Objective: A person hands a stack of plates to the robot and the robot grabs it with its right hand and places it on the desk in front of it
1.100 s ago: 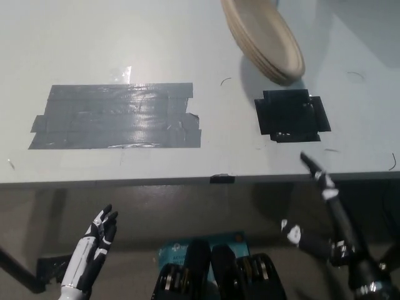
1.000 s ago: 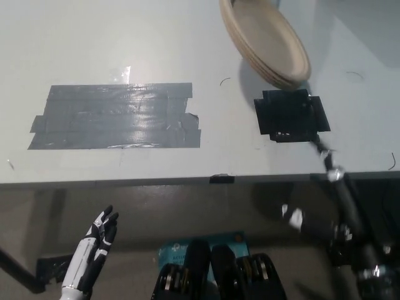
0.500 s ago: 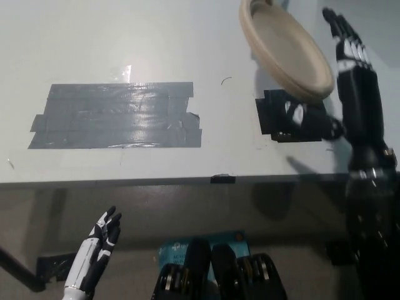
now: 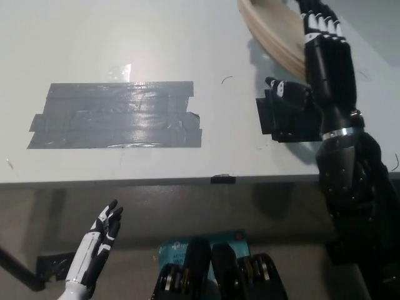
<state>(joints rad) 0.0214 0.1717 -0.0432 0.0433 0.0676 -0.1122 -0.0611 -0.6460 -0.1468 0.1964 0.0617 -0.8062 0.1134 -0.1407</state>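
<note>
A stack of tan plates point(image 4: 275, 31) hangs tilted above the far right of the grey desk point(image 4: 125, 37), cut off by the picture's top edge. My black right hand point(image 4: 319, 53) is raised over the desk with its fingers stretched along the plates' right side and its thumb apart below the rim, not closed on the stack. Down at the lower left, under the desk edge, my white left hand point(image 4: 97, 250) rests open with nothing in it.
A wide patch of grey tape point(image 4: 115, 115) lies on the desk's left half. A black tape square point(image 4: 290, 119) sits near the right front edge, partly behind my right arm. A small black mark point(image 4: 223, 179) is on the front edge.
My right arm has swung up from below the desk edge to the plates. The stack has shifted right and then up toward the picture's top. The left hand has barely moved.
</note>
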